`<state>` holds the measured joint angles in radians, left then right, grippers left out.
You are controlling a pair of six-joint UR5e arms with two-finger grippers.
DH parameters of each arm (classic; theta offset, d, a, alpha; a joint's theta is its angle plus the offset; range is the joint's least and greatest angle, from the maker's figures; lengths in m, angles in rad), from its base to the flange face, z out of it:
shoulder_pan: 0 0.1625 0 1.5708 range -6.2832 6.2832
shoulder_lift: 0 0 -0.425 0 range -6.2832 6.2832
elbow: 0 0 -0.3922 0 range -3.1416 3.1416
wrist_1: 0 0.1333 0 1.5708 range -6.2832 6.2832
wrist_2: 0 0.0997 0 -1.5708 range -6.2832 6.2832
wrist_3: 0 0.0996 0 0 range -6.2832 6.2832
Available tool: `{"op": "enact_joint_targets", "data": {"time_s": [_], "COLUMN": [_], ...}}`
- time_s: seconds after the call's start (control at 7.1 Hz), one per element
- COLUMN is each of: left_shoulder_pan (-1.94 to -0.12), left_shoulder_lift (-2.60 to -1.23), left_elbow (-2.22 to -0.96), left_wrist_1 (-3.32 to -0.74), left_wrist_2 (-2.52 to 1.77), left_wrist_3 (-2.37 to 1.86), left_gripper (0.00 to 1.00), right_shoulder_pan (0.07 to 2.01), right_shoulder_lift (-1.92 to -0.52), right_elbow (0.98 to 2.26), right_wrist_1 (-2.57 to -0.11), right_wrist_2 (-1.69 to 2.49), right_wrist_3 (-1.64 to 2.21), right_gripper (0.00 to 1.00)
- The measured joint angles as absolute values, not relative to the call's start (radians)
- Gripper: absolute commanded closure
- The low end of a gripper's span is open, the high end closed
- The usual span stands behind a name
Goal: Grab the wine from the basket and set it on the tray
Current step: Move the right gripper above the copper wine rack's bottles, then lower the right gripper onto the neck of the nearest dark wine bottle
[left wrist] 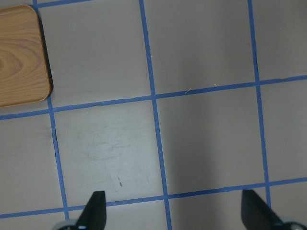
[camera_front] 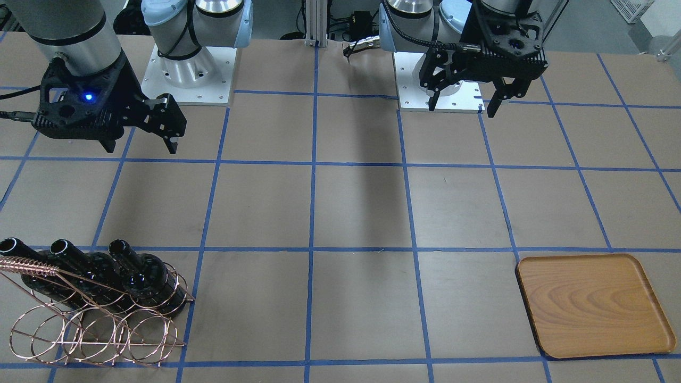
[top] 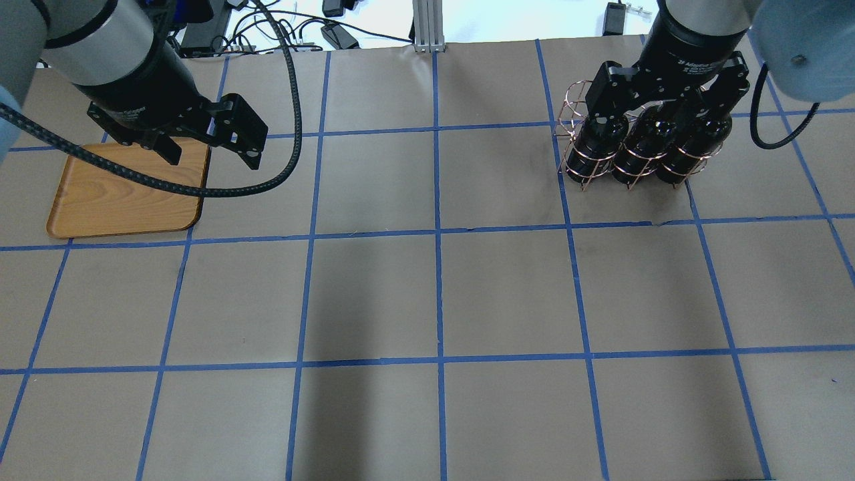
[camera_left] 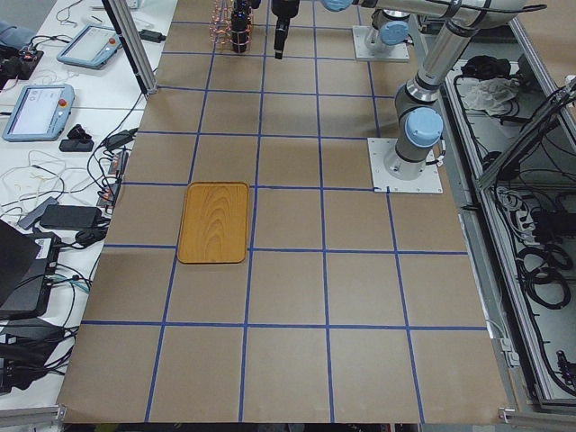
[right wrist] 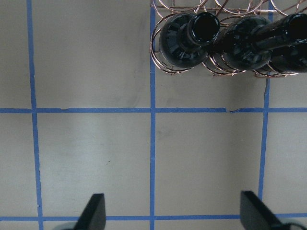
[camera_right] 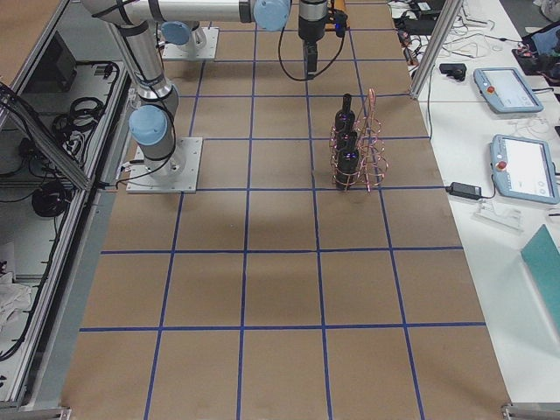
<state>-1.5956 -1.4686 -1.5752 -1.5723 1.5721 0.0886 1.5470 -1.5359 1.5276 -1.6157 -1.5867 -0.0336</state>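
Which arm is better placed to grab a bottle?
The right: the right gripper hangs open near the copper wire basket of black glass bottles; the left gripper is over by the wooden tray.

A counter [top: 507,294] covered in brown paper carries a grid of blue tape [top: 437,234]. In the left-side view a teach pendant [camera_left: 40,110] lies at 10 o'clock, a second pendant [camera_left: 90,45] at 11 o'clock, a dark laptop [camera_left: 18,270] at 8 o'clock and tangled cables [camera_left: 535,261] at 3 o'clock
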Motion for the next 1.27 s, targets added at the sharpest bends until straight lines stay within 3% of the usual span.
{"op": "enact_joint_targets", "data": {"time_s": [0.85, 0.99, 1.13, 1.27], "left_shoulder_pan": [-1.597, -1.597, -1.597, -1.597], "left_shoulder_lift": [-1.467, -1.466, -1.465, -1.465], "left_elbow": [-1.577, -1.577, -1.577, -1.578], "left_wrist_1": [-1.572, -1.572, -1.572, -1.572], "left_wrist_2": [1.571, 1.571, 1.571, 1.571], "left_wrist_3": [0.088, 0.089, 0.089, 0.089], "left_gripper": [0.00, 0.00, 0.00, 0.00], "right_shoulder_pan": [1.451, 1.405, 1.371, 1.355], "right_shoulder_lift": [-1.555, -1.542, -1.511, -1.468], "right_elbow": [1.524, 1.524, 1.525, 1.525], "right_wrist_1": [-1.681, -1.711, -1.761, -1.823], "right_wrist_2": [-1.580, -1.577, -1.573, -1.571], "right_wrist_3": [-0.206, -0.294, -0.353, -0.385], "right_gripper": [0.00, 0.03, 0.13, 0.14]}}
